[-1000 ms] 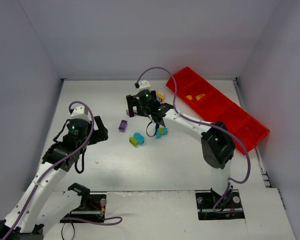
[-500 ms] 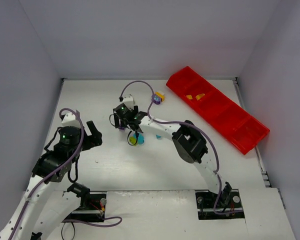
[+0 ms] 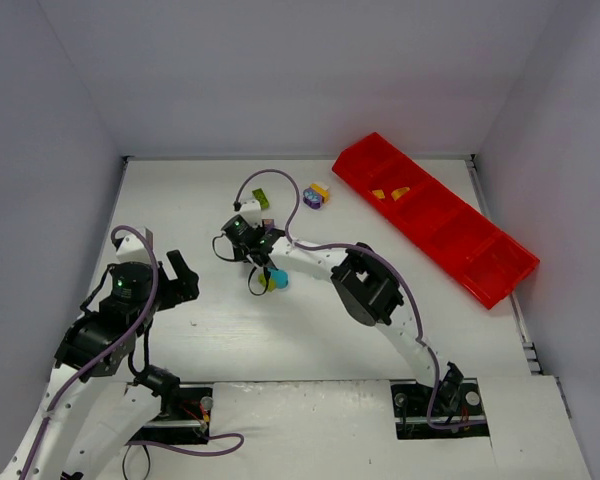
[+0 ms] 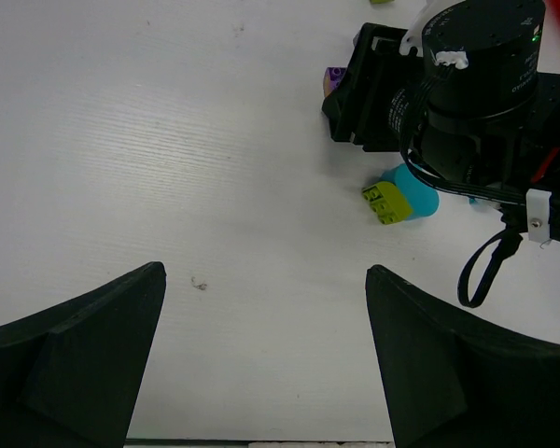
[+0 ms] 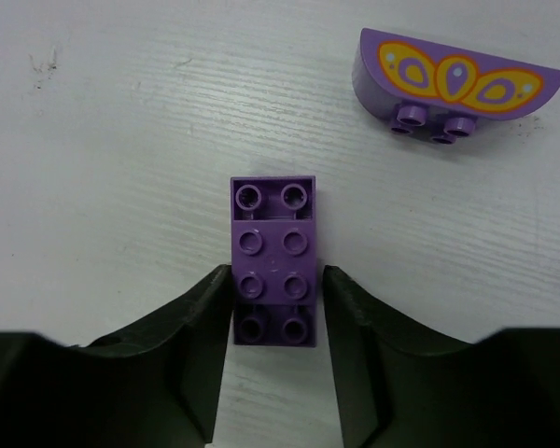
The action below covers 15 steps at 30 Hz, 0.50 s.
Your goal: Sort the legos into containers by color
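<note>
I see the right gripper [image 4: 347,93] low over the white table [image 4: 168,140]; a purple lego [image 4: 333,78] peeks at its left edge; just below it a lime green lego [image 4: 385,202] touches a cyan lego [image 4: 418,191]; well below it my left gripper [image 4: 266,280] gapes wide.

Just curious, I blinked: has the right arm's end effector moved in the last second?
Yes. The right end effector moved left, farther from the red tray.
</note>
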Available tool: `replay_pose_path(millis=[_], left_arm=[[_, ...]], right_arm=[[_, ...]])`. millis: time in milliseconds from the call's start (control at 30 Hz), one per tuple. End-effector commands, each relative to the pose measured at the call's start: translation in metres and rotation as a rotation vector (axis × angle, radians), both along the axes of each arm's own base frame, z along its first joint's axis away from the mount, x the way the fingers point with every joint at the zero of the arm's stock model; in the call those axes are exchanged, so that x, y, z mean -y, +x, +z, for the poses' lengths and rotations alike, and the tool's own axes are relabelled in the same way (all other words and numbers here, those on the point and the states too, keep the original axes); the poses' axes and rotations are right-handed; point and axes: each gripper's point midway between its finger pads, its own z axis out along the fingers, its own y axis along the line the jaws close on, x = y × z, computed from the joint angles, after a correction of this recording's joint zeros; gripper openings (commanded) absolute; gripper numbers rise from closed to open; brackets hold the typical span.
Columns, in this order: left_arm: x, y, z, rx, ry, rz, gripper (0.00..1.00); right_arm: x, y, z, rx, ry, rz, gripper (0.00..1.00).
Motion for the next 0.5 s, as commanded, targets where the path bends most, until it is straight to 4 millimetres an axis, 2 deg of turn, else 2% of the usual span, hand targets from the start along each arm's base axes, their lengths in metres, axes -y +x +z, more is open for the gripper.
replay_pose_path(millis=[0, 67, 167, 267, 300, 367, 400, 433, 467], left_arm=[[-0.001, 0.005, 0.02, 0.051, -0.01, 0.011, 0.82], [0.0, 0.006, 0.02, 0.051, -0.014, 0.01, 0.82], [0.002, 0.008, 0.02, 0.053, -0.021, 0.01, 0.82], [0.004, 0.011, 0.021, 0.06, -0.027, 0.006, 0.82], [0.005, 0.012, 0.021, 0.06, -0.029, 0.004, 0.82], [0.008, 0.015, 0.02, 0.064, -0.033, -0.002, 0.82], [0.009, 0.017, 0.019, 0.059, -0.033, -0.005, 0.82], [0.009, 0.018, 0.018, 0.058, -0.031, -0.005, 0.82], [0.011, 0.021, 0.02, 0.067, -0.036, -0.01, 0.82]], right_arm=[[0.005, 0.007, 0.002, 0.035, -0.019, -0.033, 0.37], [0.01, 0.008, -0.001, 0.034, -0.037, -0.029, 0.28], [0.018, 0.01, 0.006, 0.059, -0.066, -0.02, 0.11], [0.034, 0.014, 0.021, 0.09, -0.085, -0.009, 0.0], [0.043, 0.011, 0.033, 0.097, -0.081, -0.001, 0.0], [0.062, 0.02, 0.052, 0.145, -0.079, -0.013, 0.0], [0.073, 0.023, 0.084, 0.19, -0.05, -0.03, 0.0], [0.101, 0.026, 0.078, 0.181, -0.084, -0.054, 0.0], [0.116, 0.029, 0.086, 0.191, -0.081, -0.075, 0.0]])
